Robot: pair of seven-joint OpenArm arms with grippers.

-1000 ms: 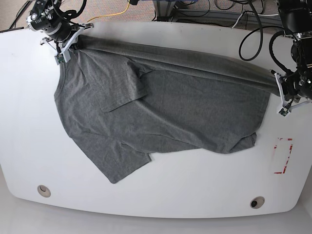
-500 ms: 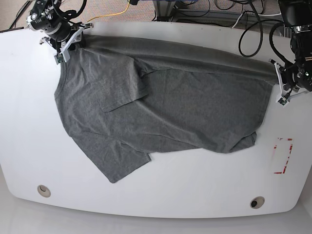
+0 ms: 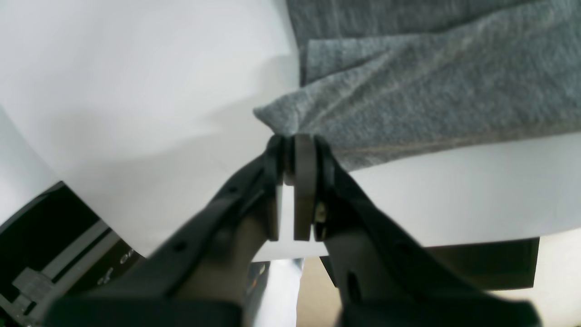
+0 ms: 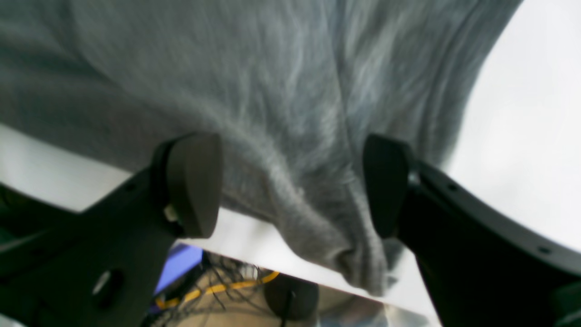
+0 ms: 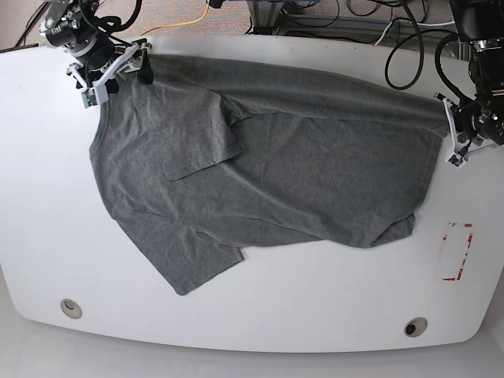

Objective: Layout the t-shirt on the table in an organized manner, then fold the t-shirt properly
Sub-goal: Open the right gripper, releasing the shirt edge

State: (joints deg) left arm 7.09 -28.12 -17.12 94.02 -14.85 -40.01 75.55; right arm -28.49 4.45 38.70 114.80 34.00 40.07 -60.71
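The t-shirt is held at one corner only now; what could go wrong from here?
1. The left gripper pinches only a small tip of the t-shirt; a pull may slip it free.
2. The right gripper stands open over bunched cloth at the table edge, which could slide off.
3. A sleeve lies folded over the body and may stay trapped.

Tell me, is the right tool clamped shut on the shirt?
No, in the right wrist view the right tool stands open, its pads apart on either side of the grey shirt.
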